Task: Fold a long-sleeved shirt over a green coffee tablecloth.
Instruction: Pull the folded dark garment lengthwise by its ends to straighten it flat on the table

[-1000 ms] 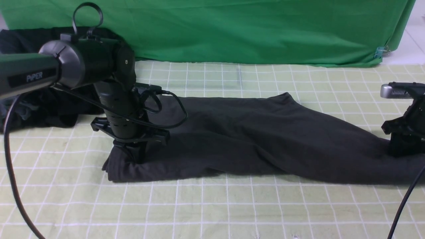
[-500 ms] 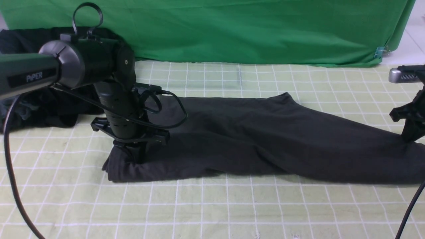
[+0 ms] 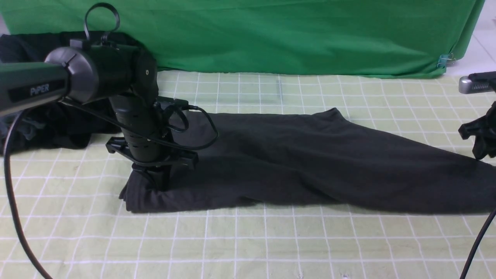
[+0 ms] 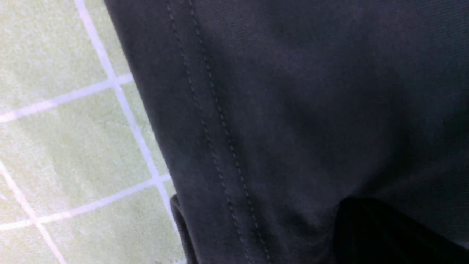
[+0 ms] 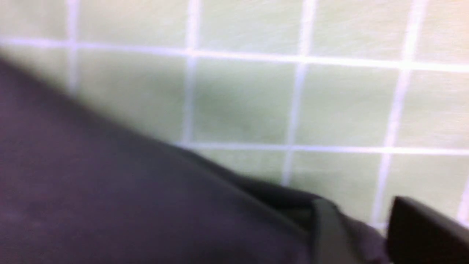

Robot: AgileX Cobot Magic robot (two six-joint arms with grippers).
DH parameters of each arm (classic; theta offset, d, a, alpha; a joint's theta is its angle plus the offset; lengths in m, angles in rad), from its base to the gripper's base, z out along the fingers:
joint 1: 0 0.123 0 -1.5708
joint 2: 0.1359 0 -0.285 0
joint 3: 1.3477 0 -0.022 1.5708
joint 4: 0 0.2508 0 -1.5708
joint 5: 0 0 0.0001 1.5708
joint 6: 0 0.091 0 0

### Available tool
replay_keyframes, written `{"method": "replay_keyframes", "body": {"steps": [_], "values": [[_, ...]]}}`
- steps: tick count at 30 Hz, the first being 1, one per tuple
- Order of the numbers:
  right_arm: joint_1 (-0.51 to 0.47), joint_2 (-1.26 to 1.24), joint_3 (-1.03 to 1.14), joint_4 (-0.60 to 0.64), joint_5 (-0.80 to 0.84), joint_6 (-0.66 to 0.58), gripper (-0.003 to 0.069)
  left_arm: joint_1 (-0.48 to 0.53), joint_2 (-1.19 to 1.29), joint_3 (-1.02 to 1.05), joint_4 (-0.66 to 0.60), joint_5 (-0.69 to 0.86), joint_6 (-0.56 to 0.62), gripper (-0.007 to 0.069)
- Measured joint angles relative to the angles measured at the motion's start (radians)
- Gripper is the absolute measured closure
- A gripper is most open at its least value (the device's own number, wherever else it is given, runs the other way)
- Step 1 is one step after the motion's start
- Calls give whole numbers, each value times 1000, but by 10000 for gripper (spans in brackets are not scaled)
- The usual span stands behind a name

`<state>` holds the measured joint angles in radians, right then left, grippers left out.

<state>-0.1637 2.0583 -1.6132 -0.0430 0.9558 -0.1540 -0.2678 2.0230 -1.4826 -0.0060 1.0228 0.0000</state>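
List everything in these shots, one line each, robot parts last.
long-sleeved shirt: one, charcoal grey, stretched left to right across the tablecloth.
green coffee tablecloth: one, pale yellow-green with white grid, spread under everything.
backdrop cloth: one, deep green, hanging along the far edge.
dark clothing pile: one, black, far left.
clip: one, blue, on the backdrop's right end.
cables: at least two, black, near left and near right.
left arm: one, black and grey, entering from the left.
left gripper: one, black, pressed into the shirt's left end.
right gripper: one, black, at the shirt's right end.
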Motion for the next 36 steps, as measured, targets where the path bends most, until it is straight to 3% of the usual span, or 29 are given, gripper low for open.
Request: {"method": "replay_keyframes", "body": {"steps": [2, 9, 14, 23, 25, 26, 28, 29, 30, 33, 36], "values": [[0, -29, -2, -12, 41, 32, 288, 0, -16, 4, 6, -3, 0, 629], [-19, -153, 14, -21, 189, 81, 244, 3, -107, 4, 6, 26, 0, 629], [-73, -154, 111, -17, 171, 107, 159, 2, -120, 27, -30, 13, 7, 629], [-100, -49, 163, 82, 100, 40, 147, 2, -43, 107, -61, -55, 7, 629], [-100, -37, 164, 94, 100, 22, 183, 2, -37, 106, -61, -53, 7, 629], [-100, -32, 164, 100, 100, 4, 237, 2, -32, 105, -60, -49, 7, 629], [-100, -31, 161, 103, 98, -26, 469, 2, -29, 104, -52, -47, 7, 629], [-101, -31, 161, 103, 98, -26, 487, 2, -29, 104, -50, -47, 7, 629], [-103, -32, 150, 102, 102, -30, 580, 1, -29, 104, -45, -47, 6, 629], [-108, -32, 122, 83, 116, -33, 627, 1, -29, 104, -45, -41, 0, 629], [-111, -34, 98, 43, 148, -34, 630, 1, -29, 103, -44, -35, 0, 629]]}}
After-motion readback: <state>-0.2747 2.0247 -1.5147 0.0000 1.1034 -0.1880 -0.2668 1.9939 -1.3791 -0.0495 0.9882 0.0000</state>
